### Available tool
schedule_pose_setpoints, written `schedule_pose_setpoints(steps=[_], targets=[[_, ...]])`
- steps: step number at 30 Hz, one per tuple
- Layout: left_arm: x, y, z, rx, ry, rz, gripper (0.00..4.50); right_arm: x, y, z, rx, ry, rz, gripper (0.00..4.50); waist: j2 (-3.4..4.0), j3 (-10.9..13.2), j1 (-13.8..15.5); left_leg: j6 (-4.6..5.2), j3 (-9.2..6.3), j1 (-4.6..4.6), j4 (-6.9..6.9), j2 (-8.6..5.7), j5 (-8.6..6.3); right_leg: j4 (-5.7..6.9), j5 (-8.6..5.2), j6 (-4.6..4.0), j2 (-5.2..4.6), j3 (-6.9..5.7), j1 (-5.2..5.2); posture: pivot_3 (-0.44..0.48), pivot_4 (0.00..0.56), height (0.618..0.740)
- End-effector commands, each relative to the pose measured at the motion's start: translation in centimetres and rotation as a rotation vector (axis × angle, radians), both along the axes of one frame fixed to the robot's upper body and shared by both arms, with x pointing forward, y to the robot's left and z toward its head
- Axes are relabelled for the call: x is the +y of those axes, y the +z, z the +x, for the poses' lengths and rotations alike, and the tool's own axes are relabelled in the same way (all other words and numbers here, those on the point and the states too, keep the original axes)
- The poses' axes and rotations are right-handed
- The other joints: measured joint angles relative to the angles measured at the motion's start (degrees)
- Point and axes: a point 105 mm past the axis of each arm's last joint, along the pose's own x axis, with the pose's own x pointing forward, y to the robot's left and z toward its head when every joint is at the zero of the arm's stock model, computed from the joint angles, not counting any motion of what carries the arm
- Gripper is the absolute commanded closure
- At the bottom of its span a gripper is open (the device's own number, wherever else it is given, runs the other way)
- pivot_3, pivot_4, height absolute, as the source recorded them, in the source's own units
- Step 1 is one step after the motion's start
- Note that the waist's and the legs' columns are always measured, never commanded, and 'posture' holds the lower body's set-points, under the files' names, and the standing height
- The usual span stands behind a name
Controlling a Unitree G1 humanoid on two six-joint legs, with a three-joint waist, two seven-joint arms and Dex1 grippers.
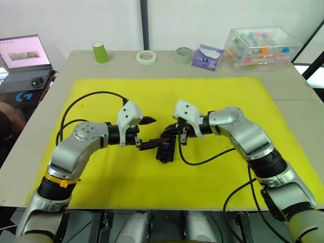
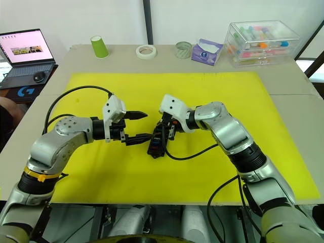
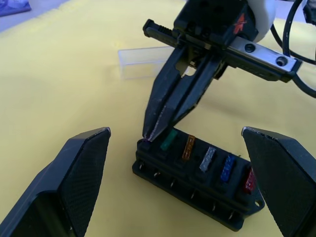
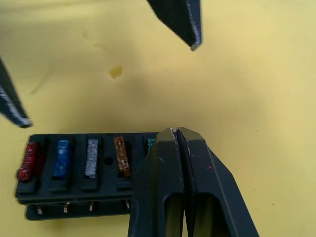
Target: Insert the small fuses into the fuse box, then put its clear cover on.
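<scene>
The fuse box (image 1: 166, 148) lies on the yellow mat (image 1: 167, 172) near the middle of the table, a black block set at a slant between the two arms. In the left wrist view five small fuses (image 3: 207, 159) stand in its top row — red, blue, grey, orange and green, in order from one end — and the same row appears in the right wrist view. The left gripper (image 1: 147, 132) reaches in from the robot's left with its two black fingers (image 3: 74, 177) spread wide, one to either side of the box and touching nothing. The right gripper (image 3: 150, 133) comes down from the robot's right with its fingers pressed together to a narrow point; the tips rest at the end slot of the box just beside the green fuse, and whether anything is pinched between them cannot be told. On the mat just beyond the box, behind the right gripper, lies the clear cover (image 3: 143, 61), apart from the box and on its own. A small yellowish fleck (image 4: 116, 72) sits on the mat near the box. Farther back, off the mat along the table's far edge, stand a green cup (image 1: 100, 52), a roll of tape (image 1: 146, 57), a purple packet (image 1: 206, 56) and a clear storage case (image 1: 260, 46); a laptop (image 1: 23, 58) is open at the robot's far left.
</scene>
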Motion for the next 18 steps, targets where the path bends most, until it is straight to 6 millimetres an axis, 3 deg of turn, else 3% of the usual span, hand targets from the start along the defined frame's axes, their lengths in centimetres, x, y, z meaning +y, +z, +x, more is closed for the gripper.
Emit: schedule_pose_setpoints(steps=[1, 16, 18], targets=[[0.2, 0.4, -0.2, -0.029, -0.003, 0.001, 0.00, -0.2, -1.4, -0.2, 0.033, 0.002, -0.033, 4.46, 0.00, 0.00, 0.00, 0.00, 0.00, 0.00, 0.00, 0.00, 0.00, 0.00, 0.00, 0.00, 0.00, 0.00, 0.01, 0.000, 0.150, 0.740], [0.1, 0.5, -0.4, -0.037, 0.002, 0.010, 0.00, -0.4, -1.2, -0.1, 0.048, -0.017, -0.005, 4.46, 0.00, -0.01, 0.06, 0.00, -0.01, 0.02, 0.00, 0.00, 0.00, -0.01, 0.00, 0.00, 0.00, -0.01, 0.04, 0.000, 0.150, 0.740], [0.2, 0.8, -0.3, -0.038, 0.009, -0.001, 0.00, 0.3, 1.0, 0.0, 0.007, -0.002, 0.085, 4.46, 0.00, -0.01, 0.04, 0.00, -0.01, 0.02, 0.00, 0.00, 0.00, -0.01, 0.00, 0.00, 0.00, 0.00, 0.04, 0.000, 0.150, 0.740]])
